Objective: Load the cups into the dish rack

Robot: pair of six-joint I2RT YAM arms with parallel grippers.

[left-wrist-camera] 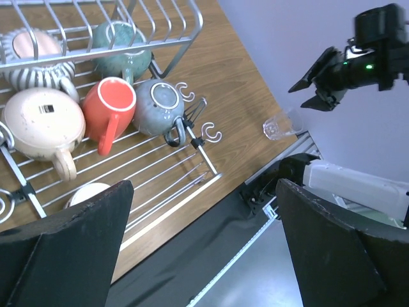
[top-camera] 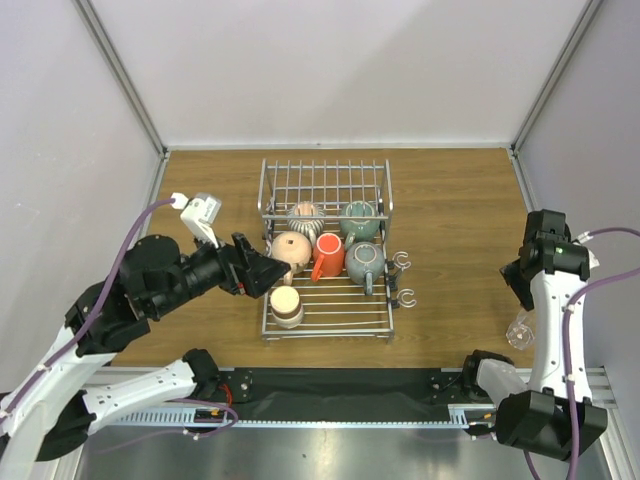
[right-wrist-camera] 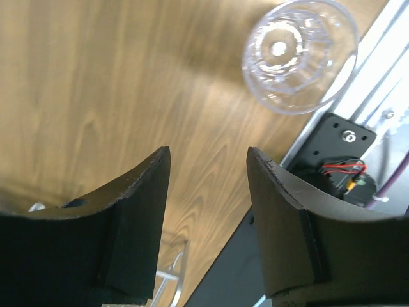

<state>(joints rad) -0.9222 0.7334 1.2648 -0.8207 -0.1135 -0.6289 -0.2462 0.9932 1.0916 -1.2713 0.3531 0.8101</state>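
Observation:
The silver wire dish rack [top-camera: 372,310] stands mid-table. In it are a ribbed silver-grey cup [top-camera: 305,217], a teal-green cup [top-camera: 358,220], a beige mug [top-camera: 290,248], a red-orange mug [top-camera: 328,256], a grey-green mug [top-camera: 366,262] and a beige cup [top-camera: 286,306]. A clear glass [top-camera: 519,330] is on the table at the front right, also in the right wrist view [right-wrist-camera: 299,54]. My left gripper [top-camera: 262,272] is open and empty over the rack's left side. My right gripper [top-camera: 513,283] is open and empty, above and just beyond the glass.
Small wire hooks [top-camera: 402,280] stick out of the rack's right side. The table's front edge with a black strip [top-camera: 340,382] and the arm bases lies close in front of the glass. White walls enclose the table on three sides.

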